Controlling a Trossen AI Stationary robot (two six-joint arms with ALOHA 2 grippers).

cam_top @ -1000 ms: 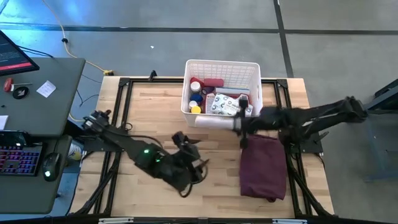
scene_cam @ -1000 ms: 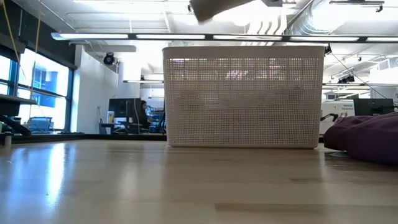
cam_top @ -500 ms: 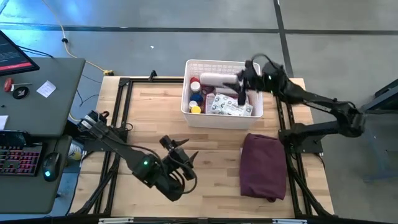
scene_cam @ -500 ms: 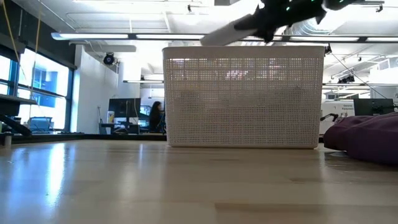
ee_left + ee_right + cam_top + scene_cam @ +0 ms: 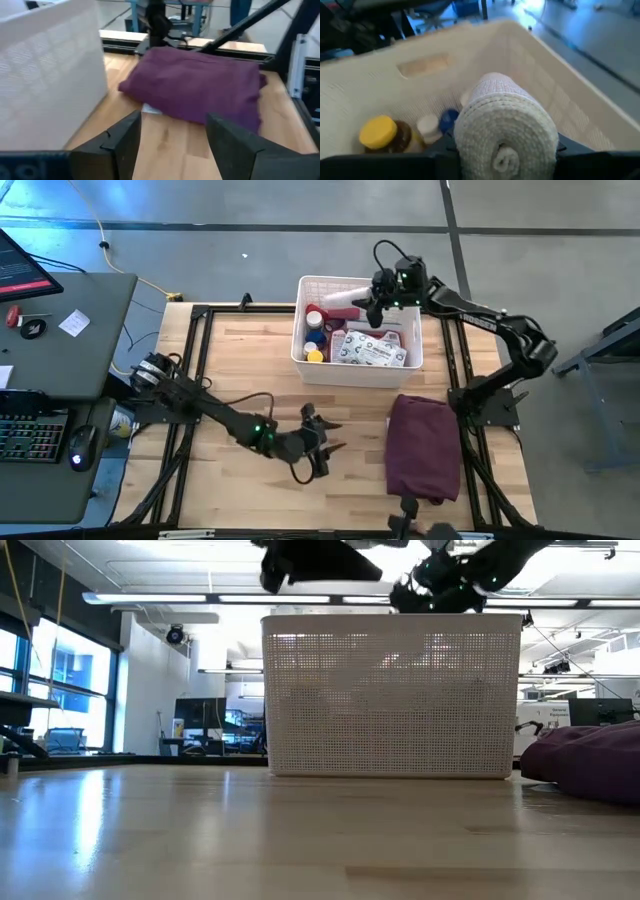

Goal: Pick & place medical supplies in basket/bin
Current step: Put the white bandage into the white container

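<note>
Since a moment ago the right gripper swung over the basket, pinching the white roll above the bottles. Left gripper, fingers spread, hovers with the maroon cloth ahead.

Maroon cloth on wooden table

Your wooden table carries the white basket at its far edge and the maroon cloth just in front of it.
</note>
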